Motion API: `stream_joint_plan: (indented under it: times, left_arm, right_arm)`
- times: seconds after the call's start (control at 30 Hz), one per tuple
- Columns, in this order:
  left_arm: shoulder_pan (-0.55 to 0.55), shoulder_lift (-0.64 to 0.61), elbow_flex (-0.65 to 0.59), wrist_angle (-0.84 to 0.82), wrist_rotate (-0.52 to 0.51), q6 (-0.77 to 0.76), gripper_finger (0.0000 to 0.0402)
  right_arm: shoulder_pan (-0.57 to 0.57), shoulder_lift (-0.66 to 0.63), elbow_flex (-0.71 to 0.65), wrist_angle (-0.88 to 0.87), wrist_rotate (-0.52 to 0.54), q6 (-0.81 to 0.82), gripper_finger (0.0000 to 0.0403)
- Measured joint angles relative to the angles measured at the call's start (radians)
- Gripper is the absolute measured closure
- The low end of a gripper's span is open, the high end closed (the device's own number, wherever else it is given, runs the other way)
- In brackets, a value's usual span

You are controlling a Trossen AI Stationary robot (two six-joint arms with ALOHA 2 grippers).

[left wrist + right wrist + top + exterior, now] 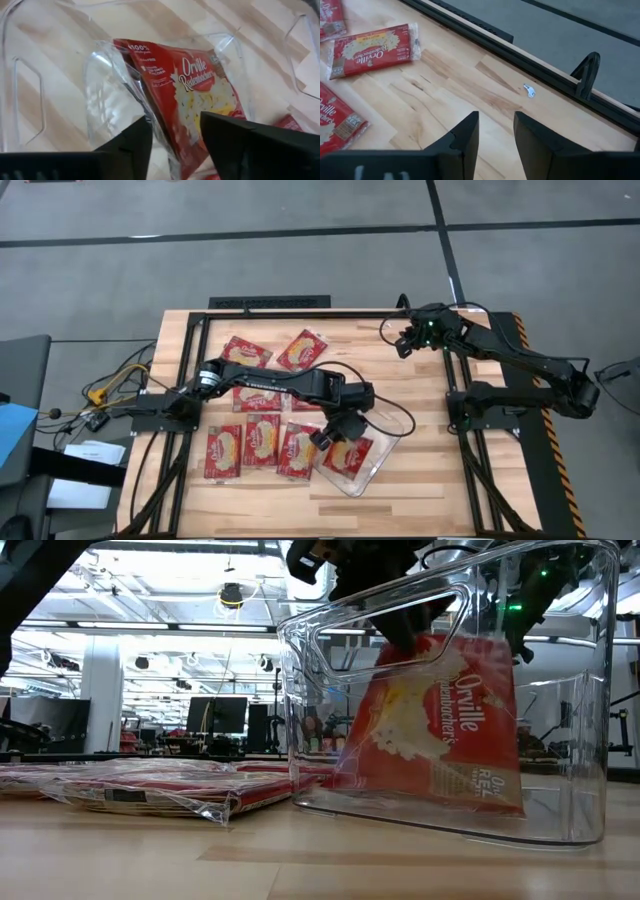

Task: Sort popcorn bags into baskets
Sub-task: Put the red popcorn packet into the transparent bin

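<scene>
Left wrist view, left pincer releasing popcorn bag (inside basket)

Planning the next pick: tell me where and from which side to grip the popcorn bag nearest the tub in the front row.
Grip that popcorn bag across its short width, coming straight down from above. It lies flat on the table, so only its edges offer purchase. The clear tub and left gripper crowd one side, probably favouring a mid-bag grip.
</scene>
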State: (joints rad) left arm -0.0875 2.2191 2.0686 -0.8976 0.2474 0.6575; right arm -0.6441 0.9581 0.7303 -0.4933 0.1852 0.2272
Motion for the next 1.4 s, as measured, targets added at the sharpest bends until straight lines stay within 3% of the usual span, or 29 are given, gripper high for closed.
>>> stream_joint_plan:
  times: [0.17, 0.43, 0.6, 0.7, 0.8, 0.9, 1.07, 1.27, 1.4]
  left_arm:
    - [0.0, -0.015, 0.028, -0.036, -0.036, 0.004, 0.0217]
    - [0.001, -0.02, 0.147, -0.092, -0.16, 0.049, 0.0212]
    - [0.052, -0.019, 0.272, -0.27, -0.279, -0.153, 0.0212]
    - [0.13, -0.074, 0.256, -0.366, -0.22, -0.31, 0.0212]
    - [0.228, -0.164, 0.198, -0.384, -0.093, -0.491, 0.0212]
    - [0.309, -0.262, 0.087, -0.377, -0.04, -0.611, 0.0212]
    - [0.368, -0.48, -0.301, -0.185, -0.166, -0.772, 0.0212]
    - [0.391, -0.719, -0.839, 0.224, -0.203, -1.197, 0.0209]
    - [0.39, -0.782, -1.099, 0.53, -0.206, -1.394, 0.019]
  right_arm:
    - [0.0, 0.0, 0.0, 0.0, 0.0, 0.0, 0.0228]
    - [0.0, 0.0, 0.0, 0.003, -0.001, 0.0, 0.0203]
    - [0.0, 0.0, 0.0, 0.005, -0.003, 0.0, 0.02]
    - [0.001, 0.0, 0.0, 0.01, -0.006, 0.0, 0.0202]
    - [0.002, 0.0, 0.0, 0.012, -0.019, 0.001, 0.0204]
    - [0.003, 0.0, 0.0, 0.033, -0.068, 0.014, 0.0202]
    - [0.031, 0.013, 0.0, 0.028, -0.086, 0.015, 0.0195]
    - [0.057, 0.013, 0.0, 0.039, -0.081, 0.044, 0.0199]
    - [0.07, 0.013, -0.008, 0.053, -0.082, 0.061, 0.0197]
